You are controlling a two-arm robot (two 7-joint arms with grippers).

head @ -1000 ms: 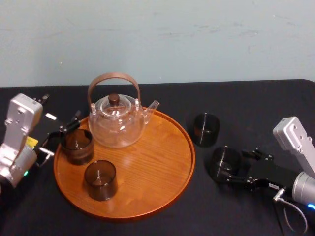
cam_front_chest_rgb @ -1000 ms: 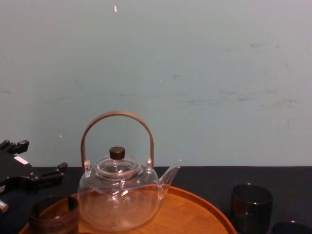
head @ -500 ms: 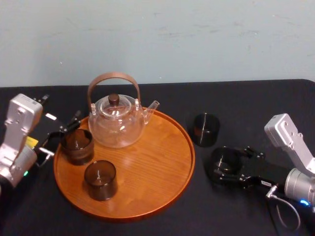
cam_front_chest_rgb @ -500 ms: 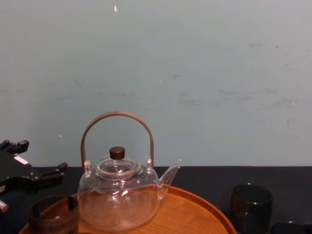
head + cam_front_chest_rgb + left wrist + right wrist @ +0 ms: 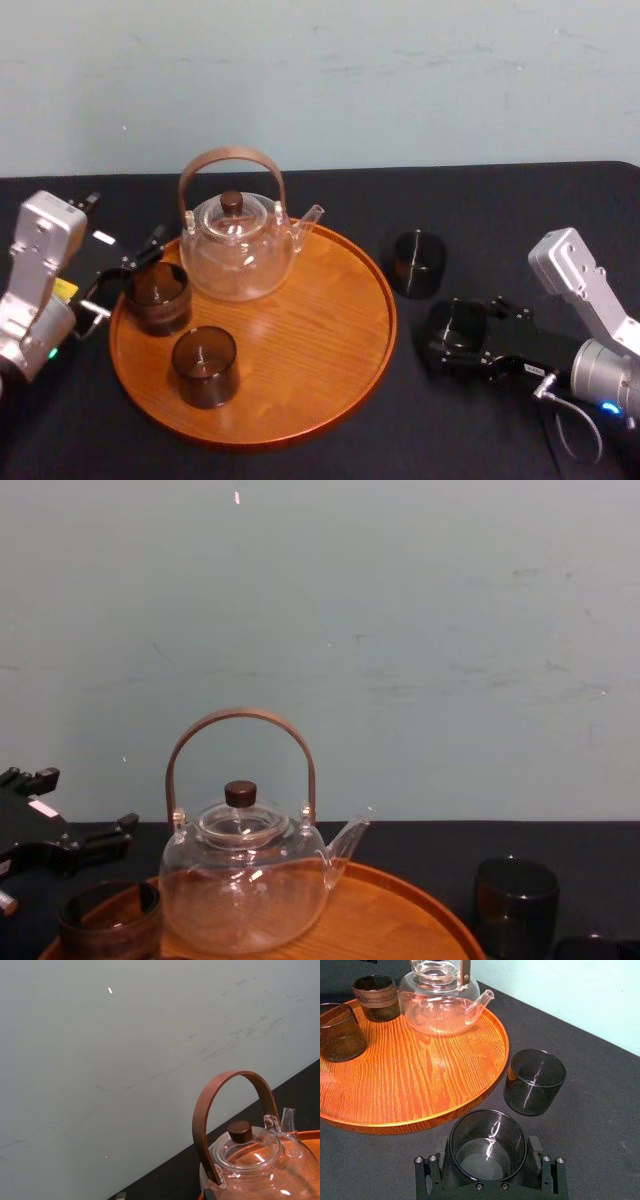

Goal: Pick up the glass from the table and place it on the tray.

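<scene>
The black-clothed surface (image 5: 300,200) carries a wide round wooden tray (image 5: 300,340) towards the robot's left. A clear teapot (image 5: 238,250) with a bent wooden handle stands at the tray's far edge. The right end effector (image 5: 452,345) lies low over the surface just off the tray's right rim. It is open around the glass (image 5: 457,322), a finger to each side of its wall. The glass is upright, off the tray and close to the rim; whether its base touches the surface cannot be told. The left end effector (image 5: 122,278) sits at the tray's left edge with its fingers spread, holding nothing. It is just beside a banded dark glass (image 5: 158,296) that stands on the tray. A plain dark glass (image 5: 204,365) stands nearer the tray's front. A spare glass (image 5: 418,263) rests on the surface beyond the one between the right fingers, apart from it.
</scene>
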